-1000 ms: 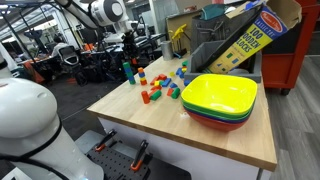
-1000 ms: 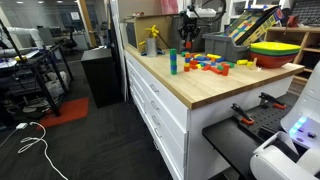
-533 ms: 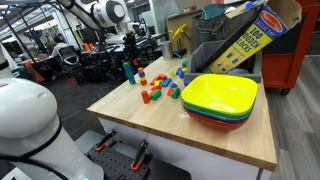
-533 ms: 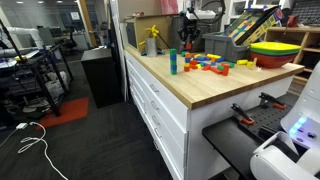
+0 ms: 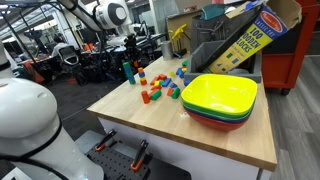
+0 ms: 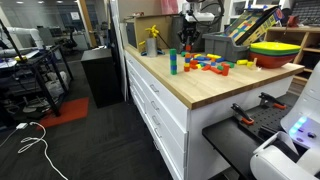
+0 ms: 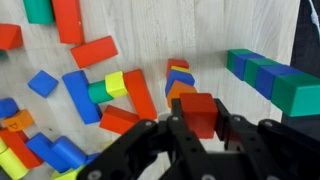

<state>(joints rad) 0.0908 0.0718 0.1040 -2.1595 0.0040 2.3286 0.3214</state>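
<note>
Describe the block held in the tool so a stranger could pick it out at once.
On the wooden table, find the scatter of coloured blocks next to the stacked bowls. In the wrist view, the red cube sits gripped in the tool, beside the green-and-blue tower. It is a compact cube held between dark fingers, unlike the long red bars lying flat nearby.

I work in a robotics lab: office chairs (image 5: 68, 57) crowd at ten o'clock, a red tool cabinet (image 5: 287, 62) at three, cables (image 6: 30, 140) across the floor.
</note>
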